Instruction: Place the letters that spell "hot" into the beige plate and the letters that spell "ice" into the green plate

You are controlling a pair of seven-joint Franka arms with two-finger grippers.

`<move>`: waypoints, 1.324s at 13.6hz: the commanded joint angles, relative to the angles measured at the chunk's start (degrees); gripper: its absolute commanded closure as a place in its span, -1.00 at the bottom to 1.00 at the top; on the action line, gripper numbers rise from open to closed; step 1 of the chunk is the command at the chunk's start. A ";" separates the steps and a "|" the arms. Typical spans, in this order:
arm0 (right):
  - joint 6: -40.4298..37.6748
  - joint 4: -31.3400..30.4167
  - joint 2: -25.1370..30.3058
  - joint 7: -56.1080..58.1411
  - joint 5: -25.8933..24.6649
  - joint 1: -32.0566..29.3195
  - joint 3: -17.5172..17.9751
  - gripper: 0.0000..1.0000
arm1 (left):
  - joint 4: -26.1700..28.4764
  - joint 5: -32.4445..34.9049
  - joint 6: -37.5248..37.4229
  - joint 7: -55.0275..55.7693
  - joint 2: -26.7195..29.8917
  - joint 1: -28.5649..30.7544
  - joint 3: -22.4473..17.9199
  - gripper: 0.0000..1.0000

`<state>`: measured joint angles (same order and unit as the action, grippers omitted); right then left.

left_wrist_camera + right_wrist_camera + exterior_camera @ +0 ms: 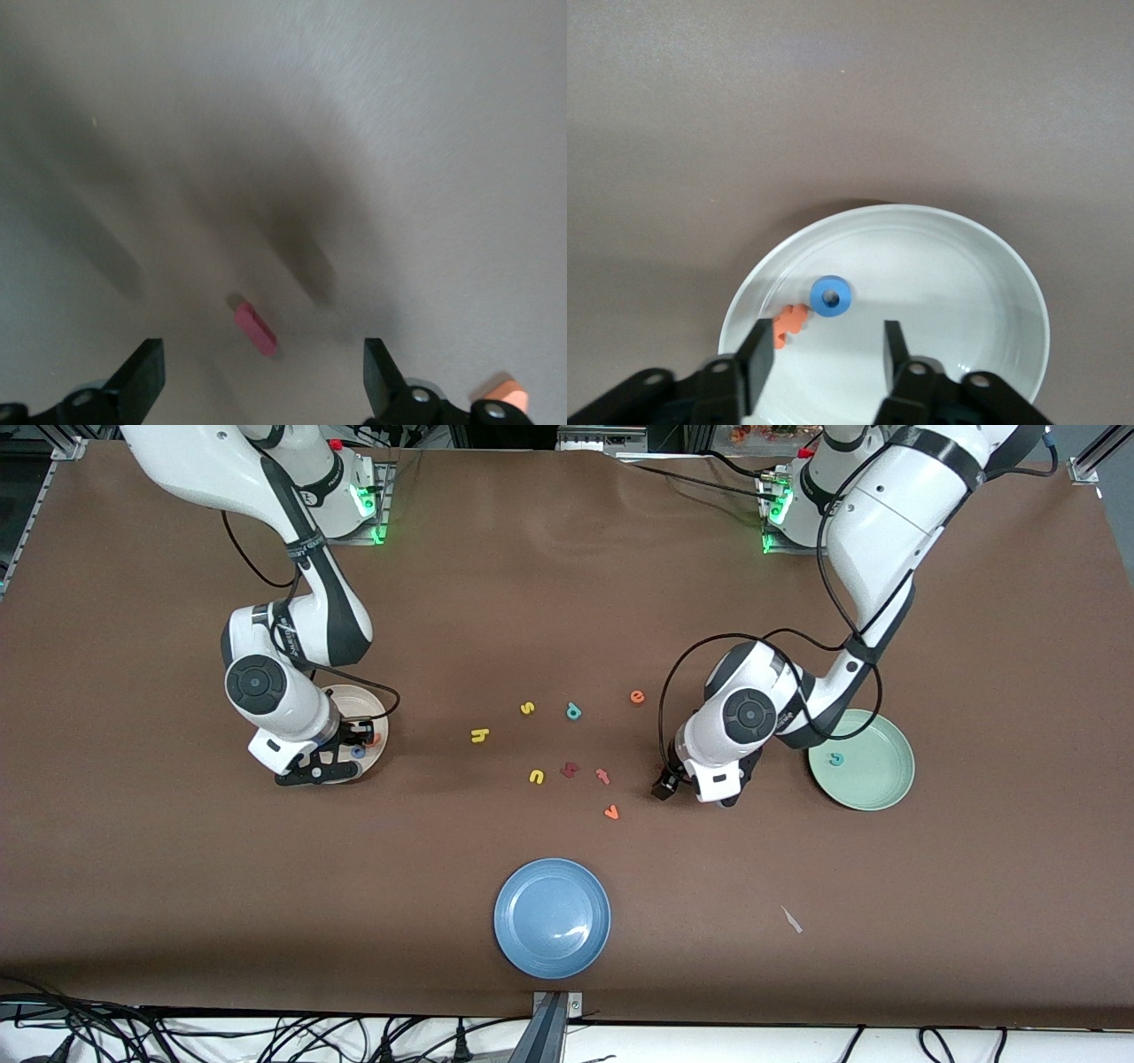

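**Left gripper squared over the i, bar askew to the jaws**

Nearest the front camera is the blue plate [552, 917], not part of this job.

Next out, the left gripper [264, 354] hangs low over the table [177, 868], between the loose letters and the green plate [886, 779]. Its fingers [146, 376] are spread wide with nothing in them. The i [255, 328] lies flat on the table about midway between the fingertips. Its long axis runs diagonally to the line the jaws close along. My read is that a straight pinch would catch it corner to corner, so a small wrist turn looks wise. The front view hides the i under the wrist.

The green plate holds only the c [834, 759]. The e [637, 696] lies farther from the camera, on the open table, closer to the left arm than the right.

The h [479, 735] sits loose toward the right arm's end.

The right gripper [827, 335] hovers over the beige plate [1010, 266], fingers parted and empty. The o [831, 296] and t [791, 324] lie in the plate, touching or nearly so.
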<state>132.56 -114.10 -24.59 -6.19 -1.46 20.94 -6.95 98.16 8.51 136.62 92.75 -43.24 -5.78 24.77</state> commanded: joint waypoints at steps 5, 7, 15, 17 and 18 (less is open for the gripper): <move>0.85 -0.34 1.04 -13.36 2.78 0.16 6.66 -0.68 | -1.13 2.56 1.02 3.84 -2.37 -1.70 -1.30 -0.15; 2.95 0.80 -0.45 -20.50 2.51 0.42 10.09 -0.68 | -1.22 2.56 1.02 3.93 -2.02 -1.61 -2.26 -0.15; 13.06 3.44 -7.48 -30.11 0.06 6.57 13.19 -0.68 | -1.22 3.35 0.93 3.31 -2.11 -1.87 -3.06 0.82; 13.77 3.44 -8.01 -30.11 -1.88 6.66 13.19 -0.68 | -1.22 5.72 0.84 2.96 -1.85 -1.61 -2.97 1.00; 14.21 3.44 -8.36 -30.11 -2.58 6.66 13.19 -0.68 | -1.30 6.60 0.50 2.09 -1.15 -1.00 -2.89 1.00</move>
<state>146.10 -111.73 -32.01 -35.36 -1.97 27.67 6.18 96.99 11.51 137.90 95.15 -44.54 -6.95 23.24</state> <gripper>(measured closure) 0.159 0.925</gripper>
